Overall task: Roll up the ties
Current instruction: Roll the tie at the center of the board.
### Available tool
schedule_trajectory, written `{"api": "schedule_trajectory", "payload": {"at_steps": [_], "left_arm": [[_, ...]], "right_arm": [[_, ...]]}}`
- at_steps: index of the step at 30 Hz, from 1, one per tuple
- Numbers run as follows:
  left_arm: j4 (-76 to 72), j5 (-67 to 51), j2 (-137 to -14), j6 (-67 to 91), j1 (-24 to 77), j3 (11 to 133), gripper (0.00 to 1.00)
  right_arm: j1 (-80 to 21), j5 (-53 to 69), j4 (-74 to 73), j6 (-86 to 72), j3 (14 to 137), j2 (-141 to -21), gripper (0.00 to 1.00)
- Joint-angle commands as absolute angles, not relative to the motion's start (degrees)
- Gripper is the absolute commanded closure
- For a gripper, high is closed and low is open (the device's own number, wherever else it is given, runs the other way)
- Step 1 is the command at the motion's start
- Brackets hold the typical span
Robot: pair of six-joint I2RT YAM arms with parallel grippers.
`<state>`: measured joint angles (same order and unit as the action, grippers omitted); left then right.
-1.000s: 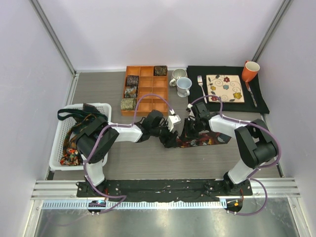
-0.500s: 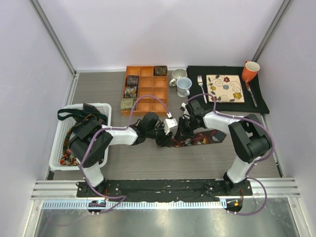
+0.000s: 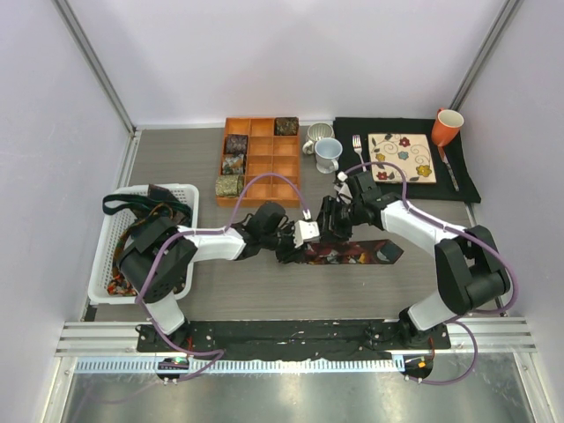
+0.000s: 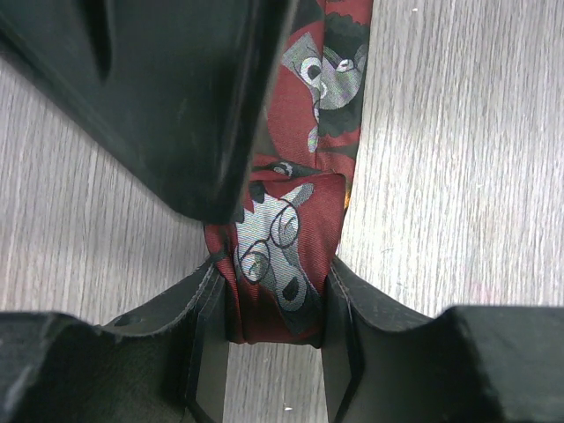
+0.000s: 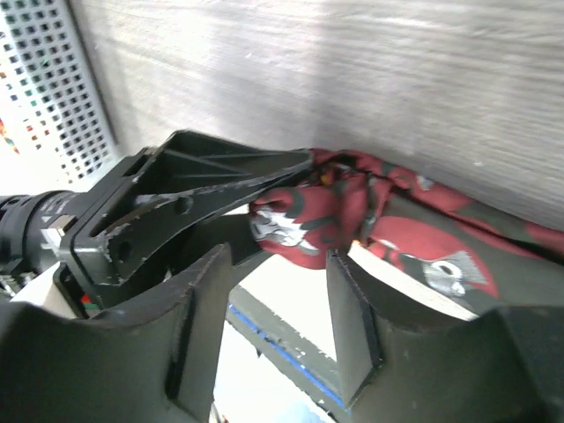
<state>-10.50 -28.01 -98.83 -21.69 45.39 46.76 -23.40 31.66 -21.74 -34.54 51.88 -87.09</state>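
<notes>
over on the far left, a white basket (image 3: 102, 231) sits on the worktop (image 3: 264, 291) with loose ties (image 3: 132, 264) heaped inside, one dark strap hanging over its far rim. moving right, the orange tray (image 3: 262, 164) with its grid of compartments holds four rolled ties (image 3: 235, 144): three down the left column, one in the far right corner.

now to the middle, where both arms meet. the left end effector (image 3: 298, 250) is clamped on the maroon tie (image 3: 352, 254). in the left wrist view, its fingers (image 4: 204, 352) press on either side of the folded, cartoon-printed end (image 4: 280, 264). the rest of that tie runs flat along the worktop to the right, pointed tip farthest out.

the right end effector (image 3: 330, 231) is right up against the same end from the far side. its own camera shows the fingers (image 5: 201, 326) spread apart with nothing pinched between them, and the bunched red fabric (image 5: 300, 225) sits just past the tips, beside the left arm's finger.

further right, two pale mugs (image 3: 328, 154) stand by the tray. then comes the black placemat (image 3: 352, 128) with a fork (image 3: 359, 154), a flowered square plate (image 3: 402, 157) and an orange mug (image 3: 447, 126) at its far corner.
</notes>
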Motion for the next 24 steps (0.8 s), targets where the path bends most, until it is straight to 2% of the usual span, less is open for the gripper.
{"api": "schedule_trajectory", "payload": {"at_steps": [1, 5, 8, 12, 13, 15, 16, 18, 20, 21, 24], "left_arm": [[-2.9, -23.6, -100.5, -26.1, 45.5, 46.8, 0.93], [-2.5, -23.5, -101.0, -26.6, 45.7, 47.4, 0.92], [-2.2, -23.1, -101.3, -27.0, 45.9, 47.7, 0.92], [-1.8, -22.6, -101.5, -27.0, 46.0, 47.7, 0.92], [-1.6, -22.5, -101.4, -26.9, 46.0, 47.6, 0.92], [-1.4, -22.2, -101.0, -26.5, 46.0, 47.4, 0.92], [-1.4, -22.1, -100.8, -26.4, 46.0, 47.3, 0.91], [-1.2, -21.9, -100.8, -25.8, 45.9, 47.0, 0.91], [-1.3, -21.3, -100.5, -25.0, 45.7, 47.0, 0.85], [-1.6, -21.8, -100.5, -23.4, 45.4, 47.0, 0.76], [-3.9, -25.4, -98.9, -21.1, 43.8, 46.1, 0.61]], "right_arm": [[-23.4, 36.0, -18.8, -36.5, 50.0, -87.4, 0.47], [-23.5, 36.9, -16.4, -35.3, 47.8, -89.7, 0.47], [-23.6, 37.3, -14.1, -34.9, 45.7, -91.1, 0.52], [-23.6, 37.1, -11.6, -34.6, 44.1, -93.2, 0.67], [-23.6, 37.0, -10.7, -34.6, 43.9, -93.6, 0.75], [-23.6, 37.0, -9.7, -34.5, 43.9, -94.9, 0.80], [-23.6, 37.1, -9.2, -34.4, 43.8, -95.4, 0.89], [-23.6, 37.4, -8.2, -34.3, 43.2, -96.0, 0.98], [-23.6, 37.3, -7.9, -33.9, 42.9, -96.5, 0.99], [-23.6, 36.6, -8.0, -33.5, 42.3, -96.7, 0.99], [-23.5, 33.9, -9.2, -32.3, 40.9, -97.4, 0.99]]}}
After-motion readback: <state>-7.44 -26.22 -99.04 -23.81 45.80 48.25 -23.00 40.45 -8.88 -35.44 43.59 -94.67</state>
